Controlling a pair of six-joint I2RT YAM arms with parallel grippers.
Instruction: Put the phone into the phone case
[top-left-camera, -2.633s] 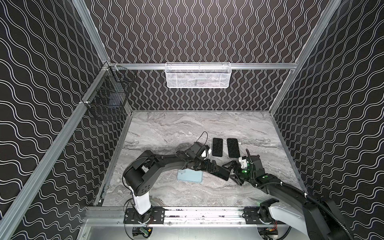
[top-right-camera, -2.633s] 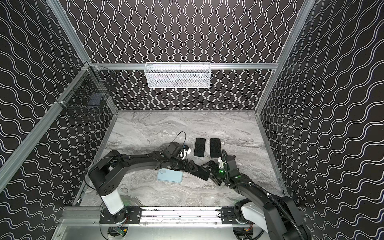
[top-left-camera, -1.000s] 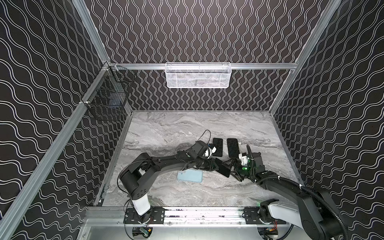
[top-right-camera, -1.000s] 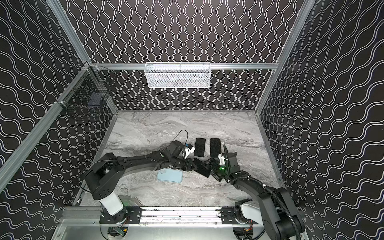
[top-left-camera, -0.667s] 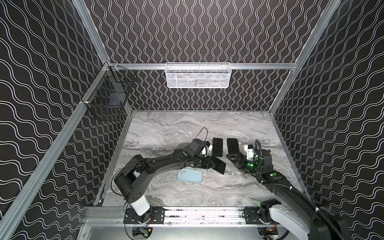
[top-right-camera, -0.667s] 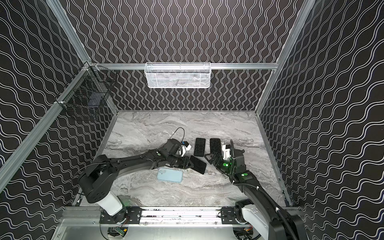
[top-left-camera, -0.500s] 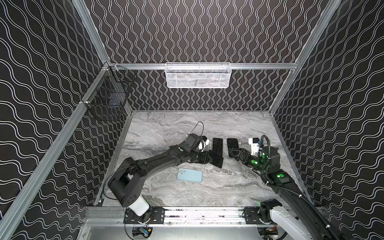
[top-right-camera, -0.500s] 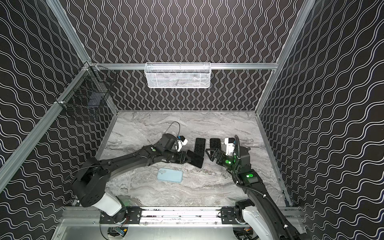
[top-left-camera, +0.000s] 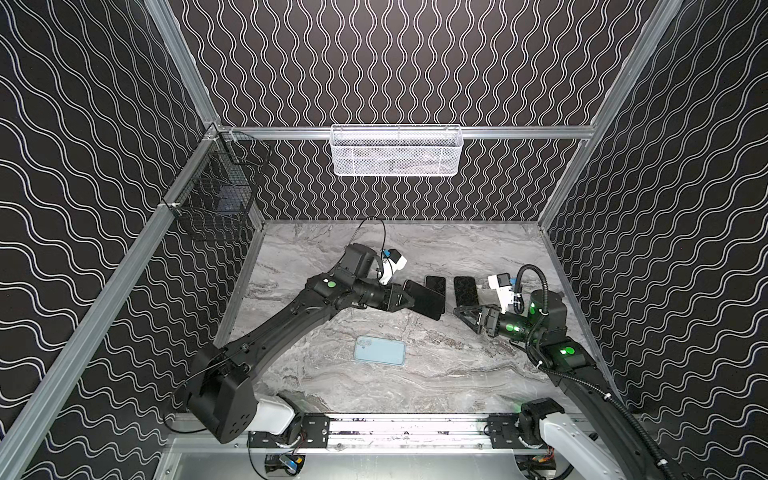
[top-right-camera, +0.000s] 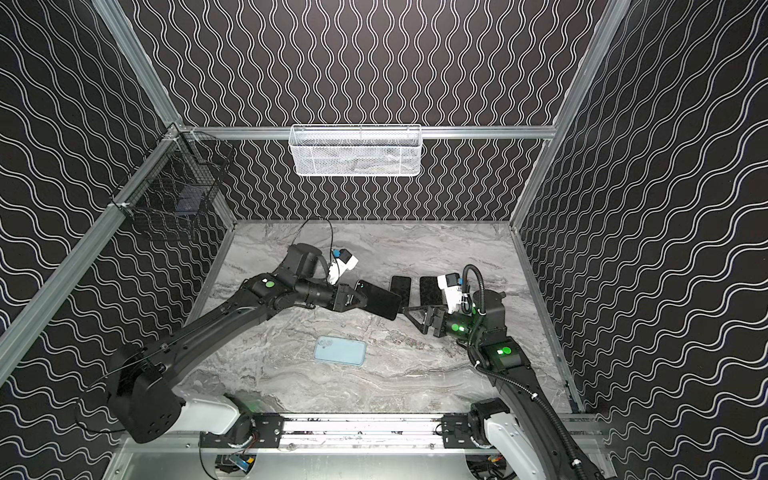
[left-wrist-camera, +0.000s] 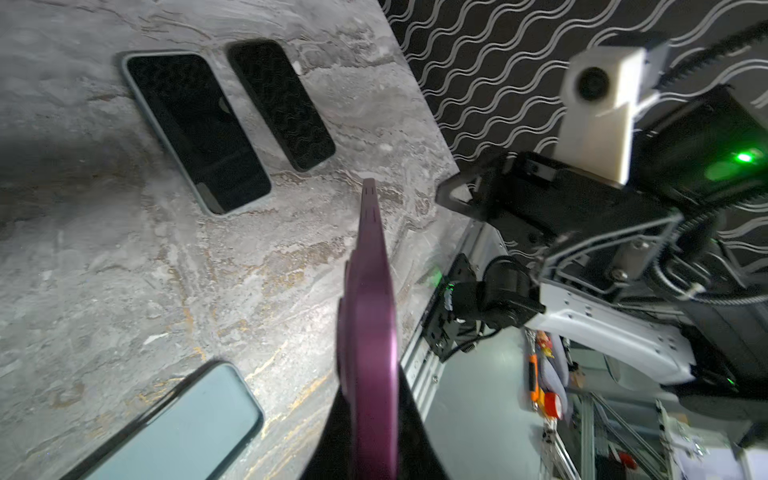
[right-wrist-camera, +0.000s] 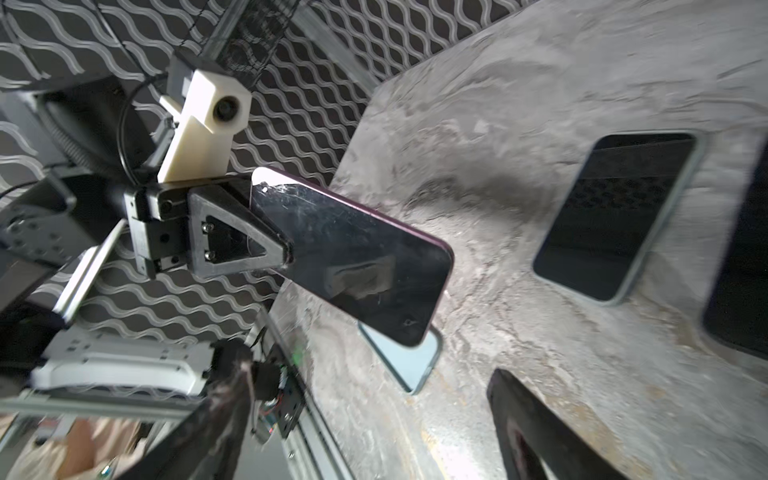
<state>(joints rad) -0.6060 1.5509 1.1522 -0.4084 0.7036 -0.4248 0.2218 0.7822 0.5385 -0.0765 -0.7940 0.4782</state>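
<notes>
Above the marble table (top-left-camera: 457, 374), the left gripper (top-left-camera: 409, 300) is clamping one end of a purple phone (top-left-camera: 426, 300), holding it in the air with its free end pointing toward the right gripper (top-left-camera: 463, 318). That gripper's jaws are standing wide apart, gripping nothing, near the phone's free end. A blue case (top-left-camera: 379, 350) is lying flat nearer the front. Two dark phones (top-left-camera: 435, 284) are lying side by side farther back. Black walls (top-left-camera: 374, 62) with white wavy lines are enclosing the table, and a white basket (top-left-camera: 396, 149) is hanging on the back rail.
</notes>
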